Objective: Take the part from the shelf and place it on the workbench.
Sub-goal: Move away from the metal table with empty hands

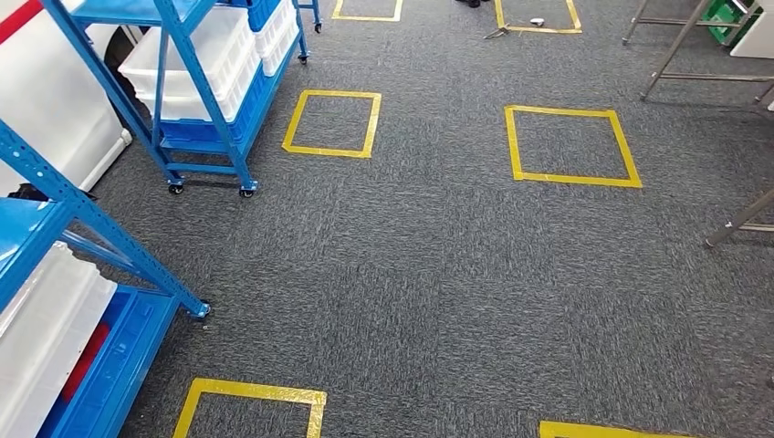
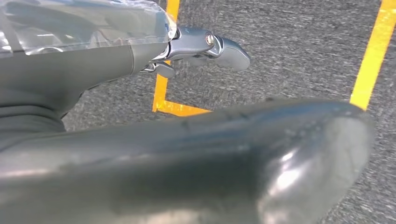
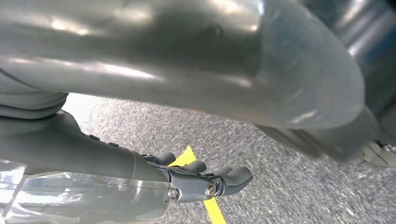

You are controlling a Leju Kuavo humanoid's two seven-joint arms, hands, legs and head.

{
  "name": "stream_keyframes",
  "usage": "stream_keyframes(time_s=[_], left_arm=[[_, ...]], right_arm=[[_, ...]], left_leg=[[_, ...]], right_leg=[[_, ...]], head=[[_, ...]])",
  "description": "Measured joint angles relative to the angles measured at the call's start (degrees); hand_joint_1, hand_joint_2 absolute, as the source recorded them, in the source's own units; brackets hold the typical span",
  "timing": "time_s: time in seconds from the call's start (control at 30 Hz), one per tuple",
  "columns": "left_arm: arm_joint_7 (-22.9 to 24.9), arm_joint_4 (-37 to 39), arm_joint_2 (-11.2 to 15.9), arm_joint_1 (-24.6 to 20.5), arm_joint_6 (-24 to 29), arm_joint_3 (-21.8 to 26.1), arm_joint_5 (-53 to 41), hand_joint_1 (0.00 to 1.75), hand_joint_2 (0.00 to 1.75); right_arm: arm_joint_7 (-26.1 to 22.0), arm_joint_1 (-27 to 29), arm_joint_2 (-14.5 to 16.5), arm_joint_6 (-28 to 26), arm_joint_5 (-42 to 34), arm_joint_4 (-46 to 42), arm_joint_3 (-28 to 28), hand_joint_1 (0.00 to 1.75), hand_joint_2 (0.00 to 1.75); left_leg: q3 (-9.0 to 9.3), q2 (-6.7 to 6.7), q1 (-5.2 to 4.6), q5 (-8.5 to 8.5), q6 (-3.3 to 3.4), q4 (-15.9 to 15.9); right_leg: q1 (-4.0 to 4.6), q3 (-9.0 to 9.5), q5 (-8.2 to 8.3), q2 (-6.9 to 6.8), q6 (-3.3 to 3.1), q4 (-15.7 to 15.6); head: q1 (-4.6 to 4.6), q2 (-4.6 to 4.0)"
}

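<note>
- While the robot is facing open grey carpet point(image 1: 438, 274) marked with yellow tape squares point(image 1: 570, 146), both arms are hanging down, so the wrist views are looking at the floor
- Two blue shelf racks are standing to the robot's left: a near shelf point(image 1: 55, 301) at the lower left and a far wheeled shelf point(image 1: 196, 82) beyond it, each carrying white bins point(image 1: 196, 59)
- No separate part is showing on either shelf; presumably it is lying inside one of the bins, and which one I cannot tell
- Since the shelves are sitting on the left, the left arm is the nearer one, and the reach is likely calling for a turn toward that side first
- Metal legs point(image 1: 675, 46) at the right edge may be belonging to the table, though its top is lying out of sight
- In its wrist view, the left robot hand point(image 2: 205, 46) is holding nothing, fingers stretched out loosely over the carpet
- Likewise the right robot hand point(image 3: 205, 179) is gripping nothing, fingers lying apart and only slightly curled
</note>
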Motion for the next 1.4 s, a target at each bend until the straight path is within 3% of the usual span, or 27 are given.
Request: stream_keyframes(time_s=[0.07,0.1,0.13,0.2,0.27,0.33,0.4,0.43,0.47,0.53,0.6,0.63,0.8,0.87,0.93,0.97,1.0,1.03,1.07,1.13,1.17,1.23,1.27,1.3,1.33,1.4], left_arm=[[-0.7,0.0,0.0,-0.3,-0.4,-0.5,-0.8,0.00,0.00],[-0.8,0.0,0.0,-0.6,-0.6,-0.8,-1.1,0.00,0.00],[-0.8,0.0,0.0,-0.9,-0.6,-1.1,-1.3,0.00,0.00],[0.1,0.0,0.0,-1.3,-0.4,-1.4,-1.4,0.00,0.00],[1.0,0.0,-0.1,-1.4,0.0,-1.6,-1.1,0.00,0.00],[1.3,0.0,-0.2,-1.5,0.4,-1.6,-0.7,0.00,0.00],[1.4,0.0,-0.3,-1.4,0.7,-1.6,-0.6,0.00,0.00],[1.4,0.0,-0.3,-1.3,0.7,-1.6,-0.6,0.00,0.00],[1.4,0.0,-0.3,-1.3,0.7,-1.7,-0.6,0.00,0.00],[1.4,0.0,-0.5,-1.3,0.8,-1.8,-0.8,0.00,0.00],[1.5,0.0,-0.8,-1.6,0.8,-2.0,-1.0,0.00,0.00],[1.6,0.0,-0.8,-1.7,0.8,-2.1,-1.1,0.00,0.00],[1.6,0.0,-0.9,-1.8,0.8,-2.2,-1.1,0.00,0.00],[1.7,0.0,-0.9,-1.8,0.8,-2.4,-1.1,0.00,0.00],[1.7,0.0,-0.9,-2.0,0.8,-2.5,-1.1,0.00,0.00],[1.7,0.0,-0.9,-1.9,0.8,-2.6,-1.2,0.00,0.00],[1.7,0.0,-0.9,-1.9,0.8,-2.6,-1.2,0.00,0.00],[1.7,0.0,-0.9,-1.8,0.8,-2.6,-1.2,0.00,0.00],[1.7,0.0,-0.9,-1.9,0.7,-2.7,-1.3,0.00,0.00],[1.7,0.0,-0.9,-2.2,0.7,-2.7,-1.5,0.00,0.00],[1.7,0.0,-1.0,-2.3,0.7,-2.7,-1.5,0.00,0.00],[1.7,0.0,-1.0,-2.4,0.7,-2.7,-1.7,0.00,0.00],[1.7,0.0,-1.0,-2.3,0.7,-2.7,-1.7,0.00,0.00],[1.7,0.0,-1.1,-2.2,0.7,-2.8,-1.8,0.00,0.00],[1.8,0.0,-1.1,-2.3,0.7,-2.8,-1.9,0.00,0.00],[1.8,0.0,-1.2,-2.6,0.8,-3.0,-2.1,0.00,0.00]], right_arm=[[-0.8,0.0,0.0,-0.1,-0.7,0.0,-0.5,0.00,0.00],[-1.4,-0.1,-0.1,-0.1,-0.9,0.0,-0.7,0.00,0.00],[-2.0,-0.2,-0.1,-0.2,-1.0,0.0,-0.9,0.00,0.00],[-3.3,-0.5,-0.2,-0.3,-1.0,0.0,-1.1,0.00,0.00],[-4.0,-0.7,-0.4,-0.5,-0.9,0.0,-1.2,0.00,0.00],[-4.2,-0.6,-0.8,-0.7,-0.9,0.0,-1.2,0.00,0.00],[-4.0,-0.4,-1.1,-0.5,-1.0,0.0,-1.4,0.00,0.00],[-3.9,-0.4,-1.3,-0.3,-1.1,0.0,-1.5,0.00,0.00],[-3.8,-0.4,-1.4,-0.1,-1.2,0.0,-1.6,0.00,0.00],[-3.6,-0.3,-1.6,0.2,-1.4,0.0,-1.8,0.00,0.00],[-3.4,-0.1,-1.8,0.2,-1.5,0.0,-2.0,0.00,0.00],[-3.4,-0.1,-1.9,0.2,-1.5,0.0,-2.1,0.00,0.00],[-3.3,-0.2,-1.9,0.2,-1.5,0.0,-2.2,0.00,0.00],[-3.1,-0.2,-1.9,0.2,-1.6,0.0,-2.4,0.00,0.00],[-3.0,-0.1,-2.0,0.2,-1.6,0.0,-2.6,0.00,0.00],[-3.0,-0.1,-2.0,0.2,-1.7,0.0,-2.7,0.00,0.00],[-3.0,-0.1,-2.0,0.2,-1.8,0.0,-2.7,0.00,0.00],[-3.0,-0.1,-2.0,0.1,-1.9,0.0,-2.7,0.00,0.00],[-3.0,-0.2,-2.0,0.1,-2.0,0.0,-2.8,0.00,0.00],[-3.0,-0.2,-2.0,0.0,-2.1,0.0,-2.9,0.00,0.00],[-3.0,-0.2,-2.0,0.0,-2.1,0.0,-2.9,0.00,0.00],[-3.0,-0.4,-2.0,0.0,-2.3,0.0,-3.0,0.00,0.00],[-3.0,-0.5,-2.0,0.1,-2.4,0.0,-3.0,0.00,0.00],[-2.9,-0.5,-2.0,0.1,-2.5,0.0,-3.1,0.00,0.00],[-2.9,-0.5,-2.1,0.1,-2.7,0.0,-3.2,0.00,0.00],[-2.8,-0.2,-2.2,0.1,-2.9,0.0,-3.5,0.00,0.00]], left_leg=[[4.31,2.10,-0.19,2.81,0.55,-7.9],[5.45,2.74,-0.33,3.40,0.96,-10.1],[5.68,2.91,-0.51,3.42,1.39,-10.8],[5.52,1.78,-0.53,3.72,2.14,-11.0],[5.66,0.81,-0.31,4.11,2.90,-11.3],[5.63,-0.19,-0.23,4.38,3.42,-11.5],[5.42,-1.45,-0.31,4.46,3.58,-11.4],[5.39,-2.21,-0.33,4.47,3.59,-11.3],[5.42,-3.04,-0.33,4.46,3.56,-11.3],[5.49,-4.72,-0.28,4.41,3.40,-11.2],[5.23,-6.18,-0.35,4.35,2.89,-10.9],[5.05,-6.65,-0.36,4.36,2.64,-10.8],[4.74,-7.51,-0.27,4.50,2.07,-10.8],[1.87,-4.54,-0.19,1.22,1.09,-5.2],[-2.47,-1.03,-0.17,-3.12,0.22,3.8],[-3.36,-0.88,-0.14,-3.46,0.08,5.8],[-3.15,-0.74,-0.12,-2.70,0.01,5.6],[-1.69,-0.41,-0.11,-0.96,0.03,2.9],[0.64,0.57,-0.15,1.14,0.18,-1.4],[4.47,3.28,-0.51,3.68,0.94,-8.7],[5.24,4.13,-0.72,4.02,1.40,-10.4],[5.08,3.35,-0.97,4.08,2.26,-10.7],[5.09,2.79,-0.85,4.24,2.59,-10.9],[5.11,2.18,-0.71,4.43,2.97,-11.1],[5.14,1.58,-0.55,4.64,3.35,-11.3],[4.97,0.32,-0.43,4.91,3.82,-11.4]], right_leg=[[0.19,0.30,-0.34,-1.17,0.44,0.2],[0.31,0.44,-0.46,-1.66,0.71,0.2],[0.41,0.55,-0.52,-2.08,0.99,0.3],[0.36,0.77,-0.64,-2.54,1.62,0.3],[0.12,0.16,-2.18,-0.49,2.25,2.1],[-0.09,-2.78,-5.97,2.52,2.53,8.5],[-0.15,-6.41,-8.81,3.50,2.53,15.8],[-0.17,-7.15,-8.55,3.60,2.49,17.0],[-0.22,-6.80,-7.09,3.72,2.40,15.9],[-0.34,-3.64,-2.45,5.47,2.02,8.4],[-0.49,-1.06,0.06,7.98,1.72,2.1],[-0.53,-0.67,0.18,8.74,1.66,1.1],[-0.41,-0.60,0.13,8.14,1.54,1.0],[-0.30,-0.32,0.23,5.61,0.54,0.4],[-0.21,-0.09,0.26,2.58,-0.33,0.0],[-0.15,-0.07,0.18,1.74,-0.33,0.0],[-0.12,0.00,0.10,0.97,-0.29,0.0],[-0.11,0.16,-0.03,0.23,-0.20,0.0],[-0.07,0.40,-0.18,-0.44,-0.07,0.0],[0.21,0.84,-0.52,-1.62,0.35,0.1],[0.37,0.95,-0.65,-2.10,0.58,0.2],[0.54,1.13,-0.74,-3.15,1.09,0.2],[0.43,1.23,-0.91,-3.13,1.43,0.2],[0.30,1.20,-1.38,-2.18,1.79,0.7],[0.14,0.68,-2.47,-0.63,2.09,2.1],[-0.11,-2.25,-6.13,2.74,2.41,8.4]], head=[[0.01,0.00],[0.01,0.00],[0.01,0.00],[0.00,0.00],[0.01,0.00],[0.01,0.00],[0.01,0.00],[0.01,0.00],[0.01,0.00],[0.00,0.00],[0.00,0.00],[0.00,0.00],[0.00,0.00],[-0.01,0.00],[-0.01,0.00],[0.00,0.00],[0.00,0.00],[0.00,0.00],[0.00,0.00],[0.00,0.00],[0.00,0.00],[0.00,0.00],[0.00,0.00],[0.00,0.00],[0.01,0.00],[0.01,0.00]])
